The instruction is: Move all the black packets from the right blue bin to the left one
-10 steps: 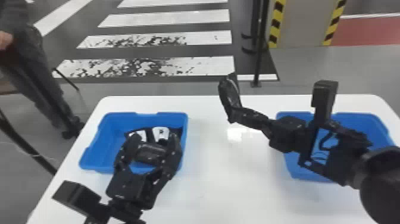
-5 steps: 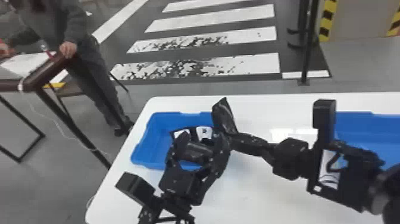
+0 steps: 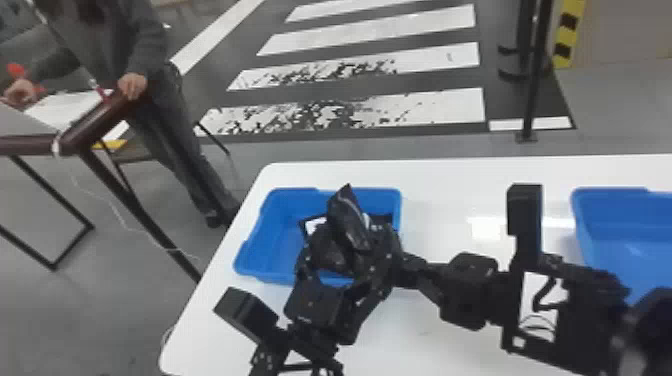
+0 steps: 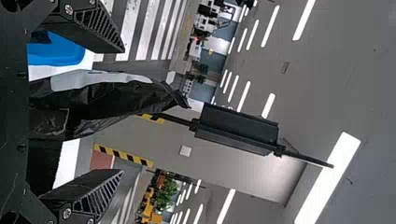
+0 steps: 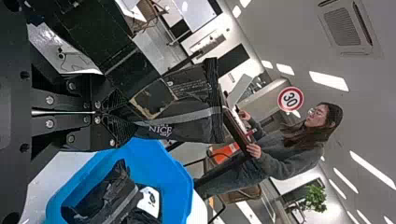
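Packet [image 5: 194, 114] pinched in right gripper [image 3: 412, 267] shows lettering [image 5: 160, 131] in right wrist view; left gripper [image 3: 352, 240] gapes wide around it.

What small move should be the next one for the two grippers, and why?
Probably the left gripper should gently close its jaws on the black packet: they stand open on either side of it, while the right gripper holds it near the left blue bin.
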### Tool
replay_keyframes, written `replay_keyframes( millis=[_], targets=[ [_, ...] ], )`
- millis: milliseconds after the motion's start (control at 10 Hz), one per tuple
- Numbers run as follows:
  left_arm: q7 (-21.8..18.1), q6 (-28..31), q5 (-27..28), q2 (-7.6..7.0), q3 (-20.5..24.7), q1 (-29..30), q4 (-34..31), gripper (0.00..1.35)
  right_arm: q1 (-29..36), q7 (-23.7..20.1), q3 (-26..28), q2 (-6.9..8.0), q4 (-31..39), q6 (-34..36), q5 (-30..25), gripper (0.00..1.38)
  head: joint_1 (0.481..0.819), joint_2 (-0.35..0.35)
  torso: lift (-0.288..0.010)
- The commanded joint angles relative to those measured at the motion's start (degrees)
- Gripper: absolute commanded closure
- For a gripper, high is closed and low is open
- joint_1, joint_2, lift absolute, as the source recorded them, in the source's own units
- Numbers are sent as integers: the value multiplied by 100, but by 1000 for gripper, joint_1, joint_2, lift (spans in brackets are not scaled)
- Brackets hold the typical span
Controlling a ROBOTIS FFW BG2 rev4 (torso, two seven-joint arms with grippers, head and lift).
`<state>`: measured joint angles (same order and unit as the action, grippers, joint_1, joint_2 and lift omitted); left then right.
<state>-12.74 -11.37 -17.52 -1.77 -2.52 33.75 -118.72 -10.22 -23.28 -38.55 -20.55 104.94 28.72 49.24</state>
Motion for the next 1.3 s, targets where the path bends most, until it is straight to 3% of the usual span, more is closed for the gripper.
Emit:
replay_keyframes(
  millis=[0,300,400,600,700,1200],
  targets=[
    [35,-158,4,-7,-11,-1,11,127,-33,-1,-53,-37,3,-3,35,1171,695,350,-140],
    [132,-326,38,10,0,27,11,134,-33,-1,-53,-45,-11,-31,58,1173,695,350,-140],
    [140,-284,38,10,0,27,11,219,-33,-10,-53,-54,3,-45,46,1171,695,350,-140],
    [387,-200,632,10,46,41,-102,1072,-33,-19,-53,-63,31,-59,46,1171,695,350,-140],
    [457,-172,861,1,23,55,-228,1220,-19,-19,-53,-63,46,-74,46,1171,695,350,-140],
    [474,-340,895,10,46,41,-228,1216,-19,-27,-53,-63,-25,-270,58,1128,695,350,-140]
  ],
)
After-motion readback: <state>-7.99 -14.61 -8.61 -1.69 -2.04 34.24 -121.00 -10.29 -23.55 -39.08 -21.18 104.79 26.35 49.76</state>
